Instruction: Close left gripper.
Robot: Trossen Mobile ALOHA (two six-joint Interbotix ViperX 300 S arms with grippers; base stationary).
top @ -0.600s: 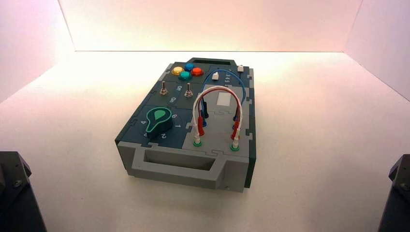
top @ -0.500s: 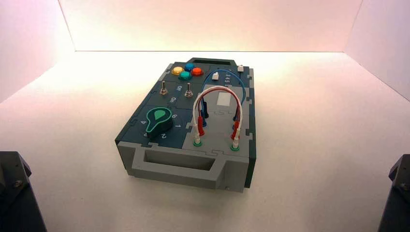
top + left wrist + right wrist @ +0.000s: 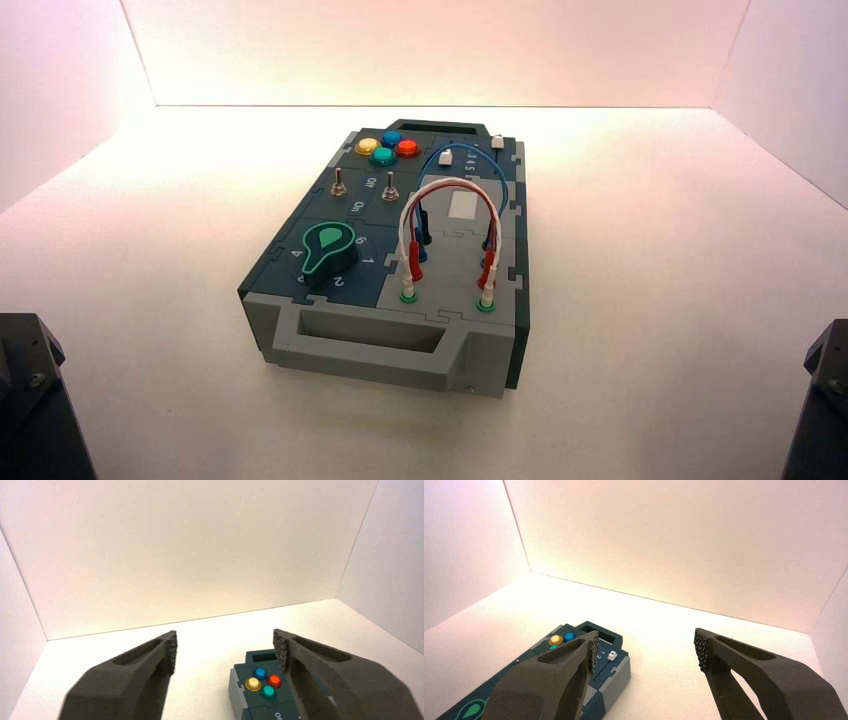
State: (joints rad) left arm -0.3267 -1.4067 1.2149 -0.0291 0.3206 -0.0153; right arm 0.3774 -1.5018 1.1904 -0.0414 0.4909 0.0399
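Observation:
The box (image 3: 300,330) stands in the middle of the white table, turned a little. My left gripper (image 3: 225,650) is open and empty, held above the table at the near left, well short of the box. Past its fingers (image 3: 150,665) I see the box's far end with four buttons: yellow (image 3: 253,683), blue (image 3: 259,673), orange (image 3: 274,680) and teal (image 3: 268,692). My right gripper (image 3: 646,650) is open and empty at the near right, also clear of the box. In the high view only the arm bases show, the left (image 3: 30,400) and the right (image 3: 825,400).
The box top bears a green-marked knob (image 3: 328,252), two toggle switches (image 3: 390,186), two white sliders (image 3: 446,157) and red, white and blue looped wires (image 3: 450,190). A handle slot (image 3: 370,330) faces me. White walls enclose the table on three sides.

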